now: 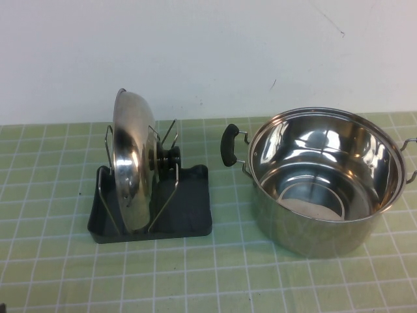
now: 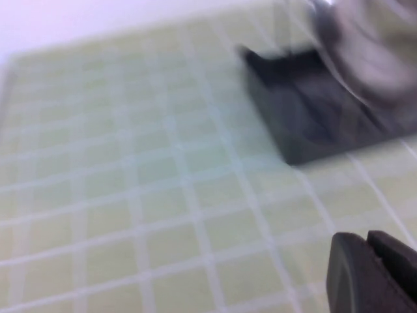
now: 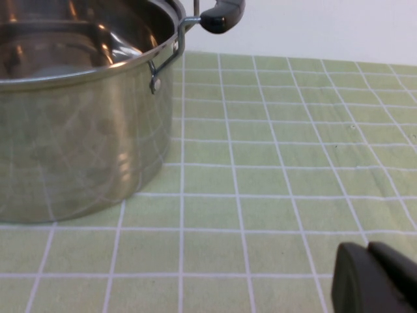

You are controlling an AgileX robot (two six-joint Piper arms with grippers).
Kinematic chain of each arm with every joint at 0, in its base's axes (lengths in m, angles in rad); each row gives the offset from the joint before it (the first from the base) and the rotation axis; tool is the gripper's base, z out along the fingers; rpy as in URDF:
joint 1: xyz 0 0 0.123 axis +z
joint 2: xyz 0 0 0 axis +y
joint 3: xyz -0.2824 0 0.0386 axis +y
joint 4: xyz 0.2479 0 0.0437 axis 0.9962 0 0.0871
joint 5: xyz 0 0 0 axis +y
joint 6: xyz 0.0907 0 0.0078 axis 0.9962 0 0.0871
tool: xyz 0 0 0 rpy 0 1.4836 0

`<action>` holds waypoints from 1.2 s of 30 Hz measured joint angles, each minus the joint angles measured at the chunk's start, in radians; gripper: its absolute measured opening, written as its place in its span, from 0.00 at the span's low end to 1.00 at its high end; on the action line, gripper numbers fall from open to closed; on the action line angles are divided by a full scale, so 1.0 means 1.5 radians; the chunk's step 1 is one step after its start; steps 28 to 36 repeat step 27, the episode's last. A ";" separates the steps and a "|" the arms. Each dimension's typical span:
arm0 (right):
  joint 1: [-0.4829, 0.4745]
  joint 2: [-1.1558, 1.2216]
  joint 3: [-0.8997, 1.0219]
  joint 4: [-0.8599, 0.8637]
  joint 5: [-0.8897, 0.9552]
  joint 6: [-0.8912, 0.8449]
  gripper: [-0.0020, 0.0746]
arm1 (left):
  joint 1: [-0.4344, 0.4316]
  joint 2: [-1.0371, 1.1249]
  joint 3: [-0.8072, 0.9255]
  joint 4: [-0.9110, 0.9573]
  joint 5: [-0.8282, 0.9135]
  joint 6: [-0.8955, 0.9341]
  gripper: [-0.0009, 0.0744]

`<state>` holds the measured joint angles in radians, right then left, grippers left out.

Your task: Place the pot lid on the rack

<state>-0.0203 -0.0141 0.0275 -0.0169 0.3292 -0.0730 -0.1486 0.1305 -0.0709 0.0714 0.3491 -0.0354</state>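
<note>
The shiny steel pot lid [image 1: 130,166] stands on edge in the dark grey rack [image 1: 189,212], leaning between its wire uprights, black knob [image 1: 171,158] facing right. In the left wrist view the rack [image 2: 306,111] and the blurred lid [image 2: 371,45] show beyond my left gripper [image 2: 366,242], which is shut, empty and hangs over the green cloth short of the rack. My right gripper [image 3: 367,251] is shut and empty, low over the cloth beside the pot. Neither gripper shows in the high view.
A deep steel pot [image 1: 322,179] with black side handles [image 1: 229,145] stands right of the rack; it also shows at the upper left of the right wrist view [image 3: 78,111]. A green checked cloth [image 1: 215,280] covers the table. A white wall runs behind.
</note>
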 joint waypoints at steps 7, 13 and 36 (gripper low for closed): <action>0.000 0.000 0.000 0.000 0.001 -0.001 0.02 | 0.121 -0.091 0.001 -0.039 -0.012 0.000 0.01; 0.000 0.000 0.000 0.000 0.001 -0.001 0.02 | 0.127 -0.096 0.053 -0.084 -0.022 0.000 0.01; 0.000 0.000 0.000 0.000 0.001 -0.001 0.02 | 0.127 -0.096 0.056 -0.078 -0.024 0.000 0.01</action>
